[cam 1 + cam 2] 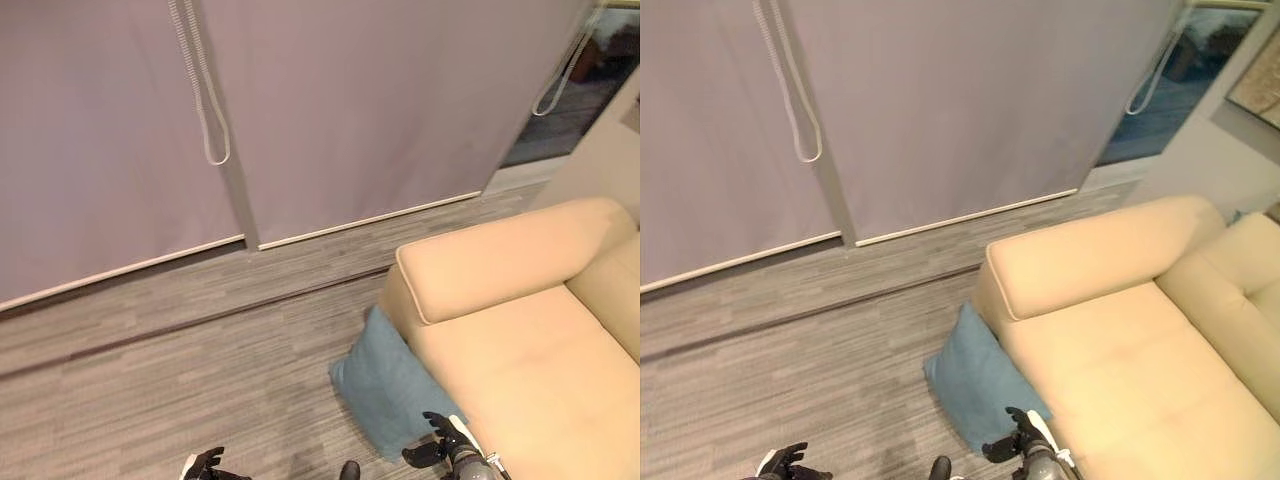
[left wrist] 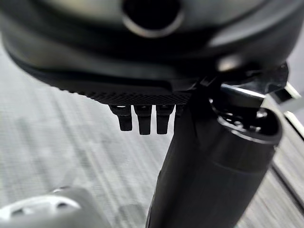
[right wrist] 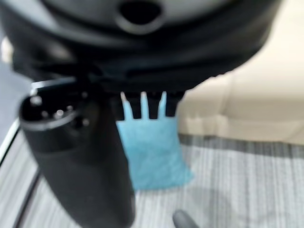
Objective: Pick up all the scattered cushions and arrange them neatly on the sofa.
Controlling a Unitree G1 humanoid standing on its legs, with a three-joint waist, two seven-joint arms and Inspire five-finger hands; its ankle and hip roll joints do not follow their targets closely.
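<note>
We see one blue cushion (image 1: 385,385), square and soft, on the grey floor (image 1: 170,370). It stands tilted, leaning against the front of the sofa (image 1: 520,330) below the armrest (image 1: 500,260). The sofa is cream, with a broad seat and a rounded armrest, and its seat holds no cushion we can make out.
</note>
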